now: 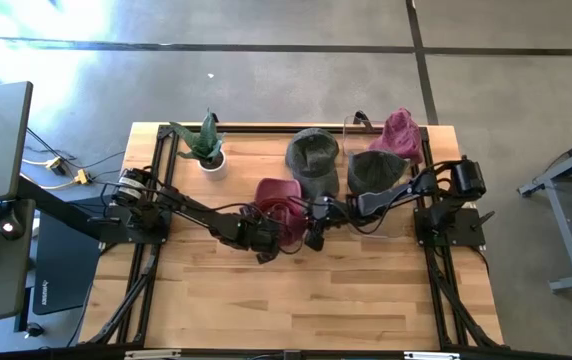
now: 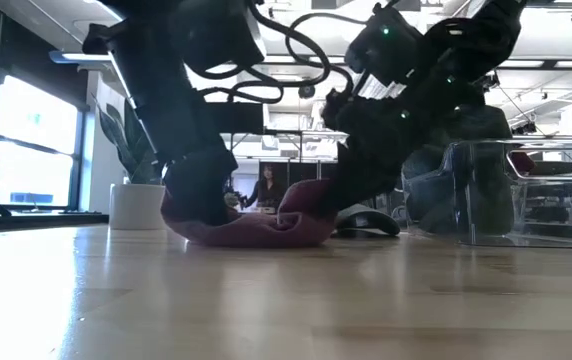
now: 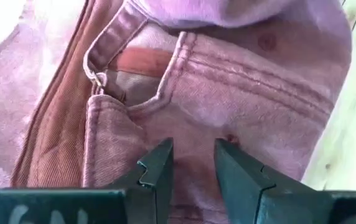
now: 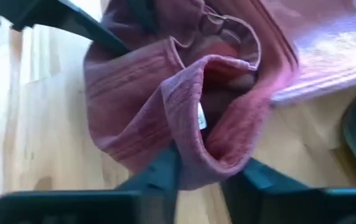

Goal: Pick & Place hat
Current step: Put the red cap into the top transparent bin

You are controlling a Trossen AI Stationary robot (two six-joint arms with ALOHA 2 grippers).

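A maroon hat (image 1: pixel 277 196) lies crumpled at the middle of the table, its underside on the wood (image 2: pixel 256 232). My left gripper (image 1: pixel 269 240) comes down on it from the table's left and is part open over its cloth (image 3: pixel 193 168). My right gripper (image 1: pixel 312 234) reaches in from the right and is closed on the hat's folded edge (image 4: pixel 206 177). In the low view both dark arms hide the top of the hat. My left gripper has its two fingers apart at the hat's cloth (image 3: pixel 194 134), just beside the back strap opening (image 3: pixel 119 74). The fingers slant down from the table's left. The hat lies on the table. My right gripper pinches the hat's folded-over edge (image 4: pixel 198 152) between its two fingers; the fold is more than one layer. The fingers slant down from the table's right. This side of the hat stands up a little (image 2: pixel 304 200); the remainder lies on the table.
A plant in a white pot (image 1: pixel 207 152) stands at the far left. A dark green hat (image 1: pixel 313 155) lies behind the maroon one. A clear bin (image 2: pixel 531 190) at the far right holds another green hat (image 1: pixel 372 170) and a maroon one (image 1: pixel 401 130). The near half of the table (image 1: pixel 296 290) is bare wood.
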